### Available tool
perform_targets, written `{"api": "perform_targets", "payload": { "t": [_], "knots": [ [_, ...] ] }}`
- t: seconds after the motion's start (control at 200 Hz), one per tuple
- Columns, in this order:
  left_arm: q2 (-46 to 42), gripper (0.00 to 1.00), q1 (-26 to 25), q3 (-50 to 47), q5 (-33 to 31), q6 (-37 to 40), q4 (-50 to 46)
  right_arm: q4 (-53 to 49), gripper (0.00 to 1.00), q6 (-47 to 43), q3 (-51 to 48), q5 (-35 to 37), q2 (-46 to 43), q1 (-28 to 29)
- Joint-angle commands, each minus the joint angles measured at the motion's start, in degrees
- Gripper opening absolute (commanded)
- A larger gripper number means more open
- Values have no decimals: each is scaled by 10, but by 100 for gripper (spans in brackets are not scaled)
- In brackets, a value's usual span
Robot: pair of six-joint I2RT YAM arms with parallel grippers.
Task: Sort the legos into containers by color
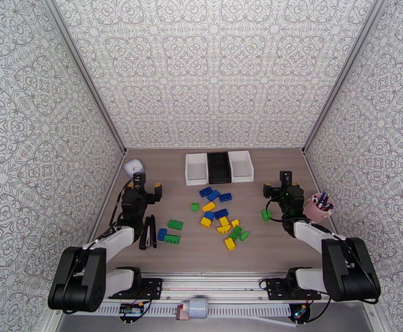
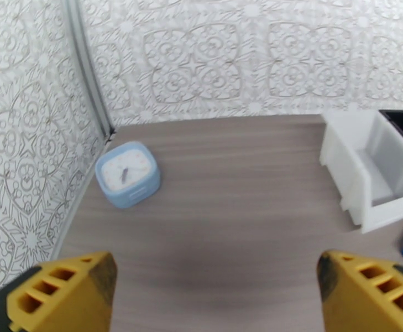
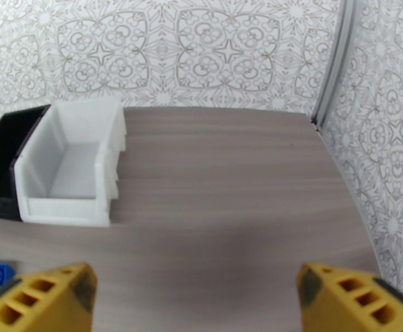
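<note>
Top external view, near to far: I find the left pincer (image 1: 147, 185) and the right pincer (image 1: 276, 185) both released, with jaws spread wide and grasping nothing, one at each side of the bench (image 1: 201, 255). Between them the legos (image 1: 218, 214) lie loose on the bench, with blue, yellow and green mixed. Beyond, the containers (image 1: 196, 177) stand side by side near the back wall: white, black, white.

A lab test booth: patterned panels (image 1: 218, 67) wall in a wood-grain desk (image 1: 201, 261) on three sides, with two robot arms (image 1: 85, 272) bolted to a rail (image 1: 223, 283) at its edge.
</note>
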Motion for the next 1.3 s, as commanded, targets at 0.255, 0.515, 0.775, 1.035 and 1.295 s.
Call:
{"api": "perform_targets", "payload": {
  "t": [0.255,0.515,0.775,1.035,1.295],
  "knots": [
    [-111,100,-169,4,145,91,-177,-473,100,149,156,64,-60,70],
    [-61,100,-229,22,304,129,-165,-676,100,178,248,23,29,110],
    [20,100,-272,63,352,155,-156,-753,100,132,296,-14,130,110],
    [52,100,-295,81,352,163,-161,-777,95,98,333,-30,209,110],
    [52,100,-297,73,333,153,-148,-774,70,80,339,-25,235,109]
  ]
}}
